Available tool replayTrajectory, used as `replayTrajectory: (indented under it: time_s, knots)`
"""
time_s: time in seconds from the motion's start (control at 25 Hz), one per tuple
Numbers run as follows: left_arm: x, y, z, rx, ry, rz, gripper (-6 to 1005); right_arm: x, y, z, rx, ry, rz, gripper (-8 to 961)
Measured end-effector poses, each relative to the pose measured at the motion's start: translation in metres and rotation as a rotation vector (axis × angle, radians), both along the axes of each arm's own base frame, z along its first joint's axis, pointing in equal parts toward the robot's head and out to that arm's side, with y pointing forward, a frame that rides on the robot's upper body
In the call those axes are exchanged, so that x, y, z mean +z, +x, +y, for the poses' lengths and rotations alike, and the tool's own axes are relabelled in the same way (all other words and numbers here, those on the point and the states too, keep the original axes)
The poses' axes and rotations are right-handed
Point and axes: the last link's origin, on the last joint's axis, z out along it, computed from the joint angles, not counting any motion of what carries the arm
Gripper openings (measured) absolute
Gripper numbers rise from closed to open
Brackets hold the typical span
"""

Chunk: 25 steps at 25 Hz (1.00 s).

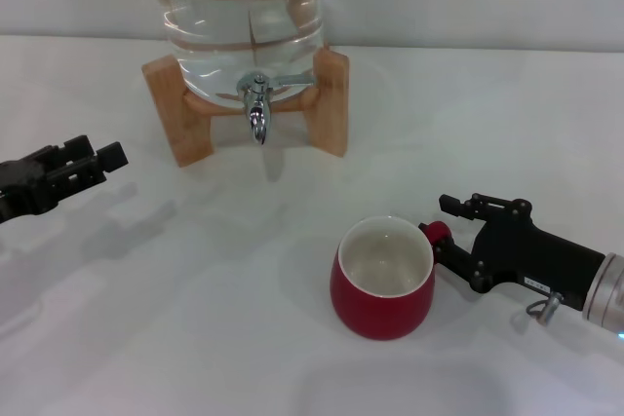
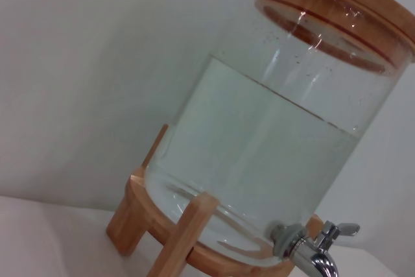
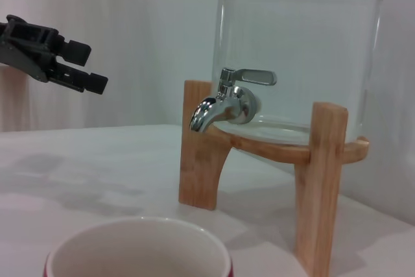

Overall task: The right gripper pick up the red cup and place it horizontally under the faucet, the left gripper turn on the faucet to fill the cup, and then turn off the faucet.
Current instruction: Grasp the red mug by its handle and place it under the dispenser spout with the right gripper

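Observation:
The red cup (image 1: pixel 382 280) stands upright on the white table, in front of and right of the faucet; its rim shows in the right wrist view (image 3: pixel 136 251). My right gripper (image 1: pixel 444 229) is at the cup's right side, open, with a finger on either side of the small red handle (image 1: pixel 438 232). The chrome faucet (image 1: pixel 257 104) juts from the clear water jug (image 1: pixel 244 17), lever level; it also shows in the wrist views (image 2: pixel 318 251) (image 3: pixel 227 98). My left gripper (image 1: pixel 109 165) is open and empty at the far left, well clear of the faucet; the right wrist view shows it too (image 3: pixel 97 66).
The jug rests on a wooden stand (image 1: pixel 331 104) at the back of the table, near the wall. White table surface (image 1: pixel 224 270) lies between the stand, the cup and the left gripper.

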Motion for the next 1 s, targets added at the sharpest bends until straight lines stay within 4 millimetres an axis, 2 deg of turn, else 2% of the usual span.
replayTrajectory:
  time_s: [1.0]
  knots:
    - [0.0009,0.0003,0.0006,-0.001,0.002,0.000,847,0.0002,0.0039,-0.0043,-0.001,-0.019,0.007,403]
